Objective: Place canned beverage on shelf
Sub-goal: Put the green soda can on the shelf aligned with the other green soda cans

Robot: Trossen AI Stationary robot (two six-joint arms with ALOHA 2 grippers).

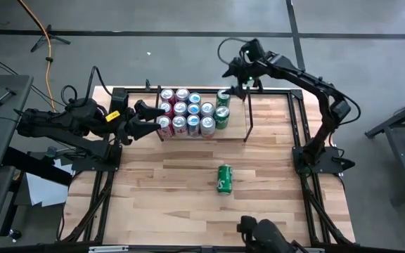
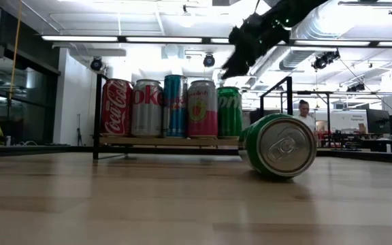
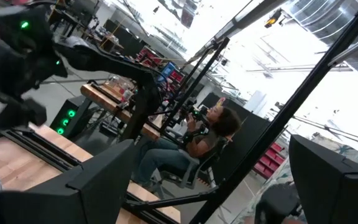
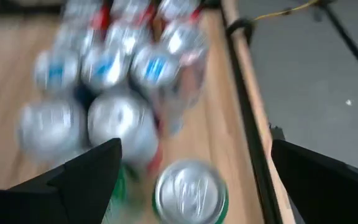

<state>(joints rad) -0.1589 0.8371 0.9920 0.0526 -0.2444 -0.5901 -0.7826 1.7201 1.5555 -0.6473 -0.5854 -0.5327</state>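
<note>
The right claw [image 1: 236, 79] hung above the far right end of the can cluster, its fingers spread wide and gripping nothing. In its wrist view the silver top of a green can [image 4: 190, 190] showed directly below, standing free between the fingers. Judging from that, this can had just been set down and let go at the open end of the rows, where there was still bare base for it.

The shelf [image 1: 248, 125] sat at the far middle of the table [image 1: 188, 190], a low rack of thin black rods over a pale wood base. Its left part was packed with upright cans [image 1: 186, 112] in tight rows, so the smooth cylinders braced one another and left the right part clear. From the low view they read as glossy painted aluminium: red, silver, blue, pink and green.

One more green can [image 1: 224, 178] lay on its side on the planked table, well apart from the shelf and nearer the front. Its round lid faced the low camera. Being a smooth cylinder on a flat board, it would likely roll if nudged.

The left claw [image 1: 140, 118] waited at the left end of the shelf, just beside the red cans, fingers parted and empty.
</note>
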